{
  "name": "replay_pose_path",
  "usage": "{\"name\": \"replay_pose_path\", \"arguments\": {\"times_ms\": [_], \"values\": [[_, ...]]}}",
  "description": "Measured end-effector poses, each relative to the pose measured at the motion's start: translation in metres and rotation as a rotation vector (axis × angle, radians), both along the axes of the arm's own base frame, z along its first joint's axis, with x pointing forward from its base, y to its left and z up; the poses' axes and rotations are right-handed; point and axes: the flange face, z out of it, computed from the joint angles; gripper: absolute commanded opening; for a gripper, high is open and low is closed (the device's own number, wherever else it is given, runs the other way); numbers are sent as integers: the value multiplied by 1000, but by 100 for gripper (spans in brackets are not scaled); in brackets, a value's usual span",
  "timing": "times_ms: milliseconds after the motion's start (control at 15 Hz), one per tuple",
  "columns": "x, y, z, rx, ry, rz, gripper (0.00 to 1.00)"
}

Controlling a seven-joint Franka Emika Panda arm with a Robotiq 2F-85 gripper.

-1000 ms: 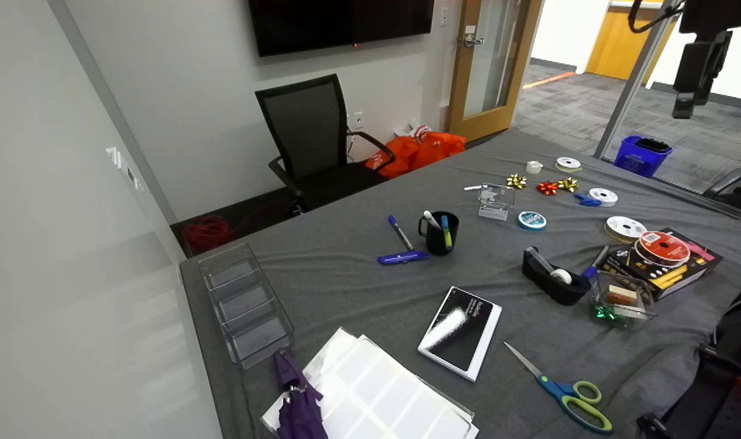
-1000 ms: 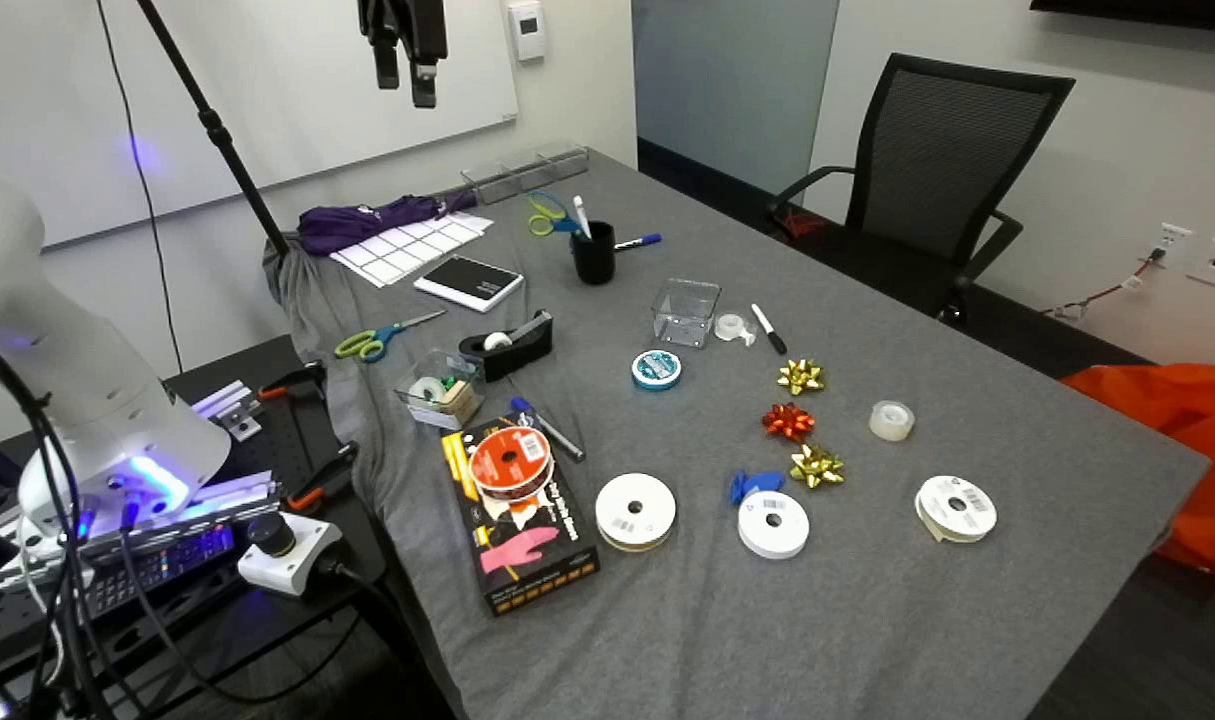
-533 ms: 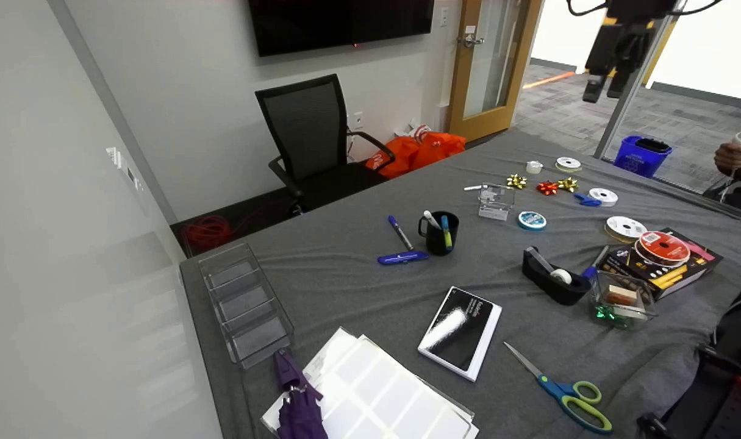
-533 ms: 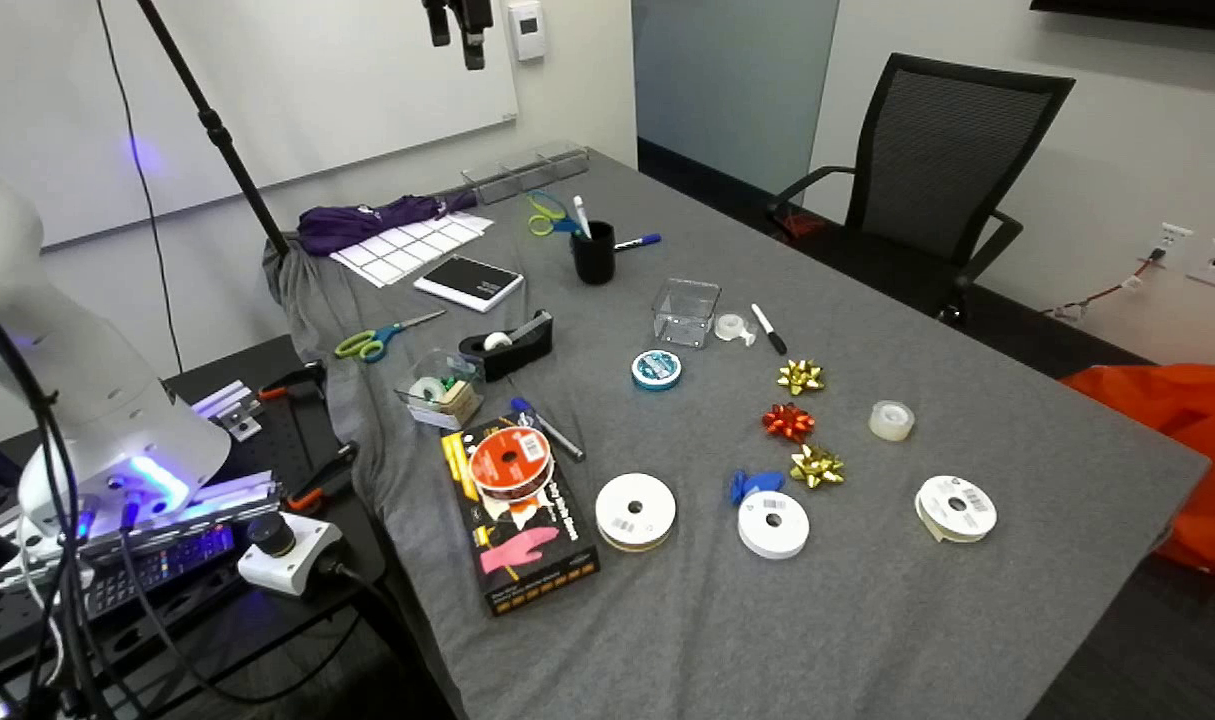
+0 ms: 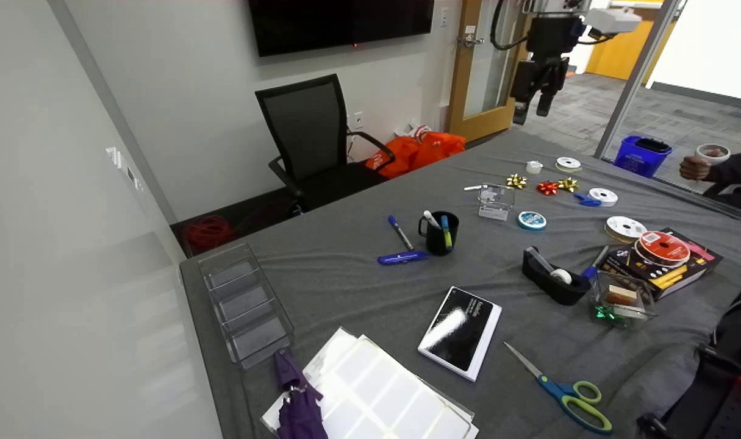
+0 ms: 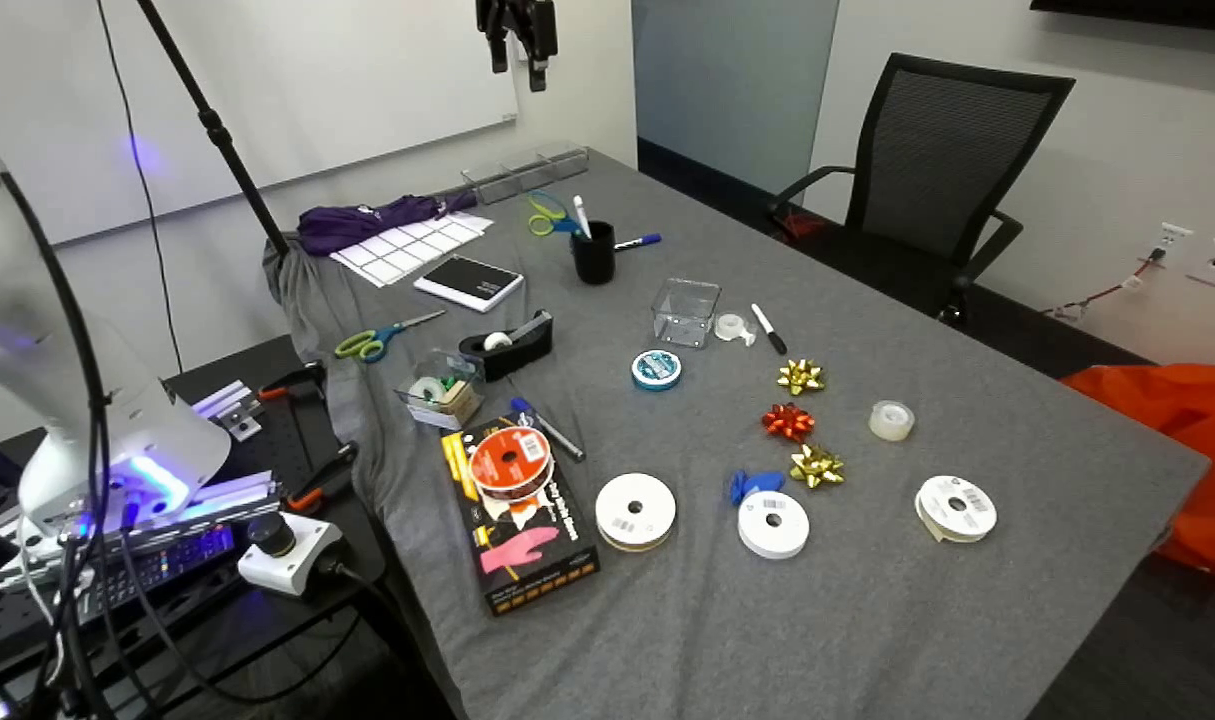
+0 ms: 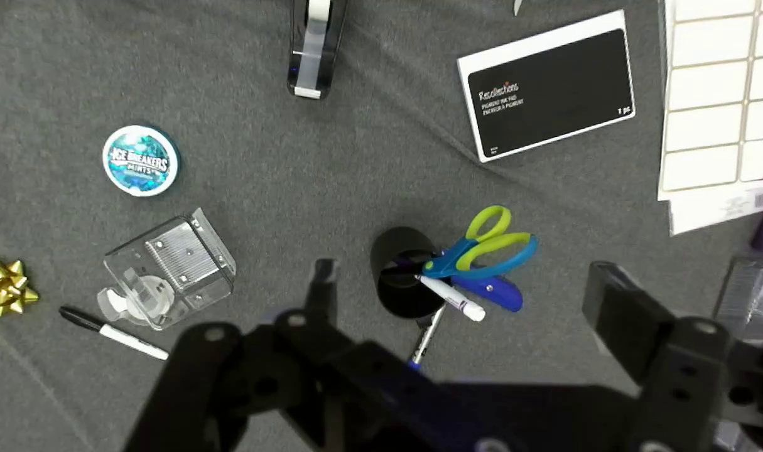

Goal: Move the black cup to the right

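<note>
The black cup (image 5: 435, 242) stands upright on the grey-covered table in both exterior views (image 6: 595, 258). Its handle shows in an exterior view. Scissors (image 7: 481, 248) with green and blue handles and a white marker (image 7: 453, 298) stick out of it. My gripper (image 5: 532, 114) is open and empty, high above the table and apart from the cup; it also hangs at the top of an exterior view (image 6: 518, 74). In the wrist view the cup (image 7: 392, 246) lies below, between the wide-apart fingers (image 7: 465, 275), nearer the left finger.
A blue box cutter (image 5: 402, 258) and a blue-capped marker (image 5: 400, 232) lie beside the cup. A clear bin (image 6: 686, 313), mint tin (image 6: 657, 369), tape dispenser (image 6: 508, 346) and ink pad (image 6: 469, 283) lie around. A person's hand (image 5: 694, 168) holds a white cup beyond the table.
My gripper has swung out over the table, leftward in an exterior view and rightward in another. A person's hand with a white cup has come into view. The black cup has not moved.
</note>
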Motion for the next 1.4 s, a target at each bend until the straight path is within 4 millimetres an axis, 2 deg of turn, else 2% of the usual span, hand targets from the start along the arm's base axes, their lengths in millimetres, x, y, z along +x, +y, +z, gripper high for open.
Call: {"name": "replay_pose_path", "arguments": {"times_ms": [267, 600, 800, 1133, 1267, 1400], "values": [[39, 8, -18, -2, -13, 14, 100], [81, 6, -44, -42, -36, -46, 100], [90, 7, -50, -49, -41, -58, 100], [92, 10, -49, -47, -54, -58, 100], [100, 19, -59, -41, -84, -52, 100], [111, 31, -79, -32, -113, -54, 100]]}}
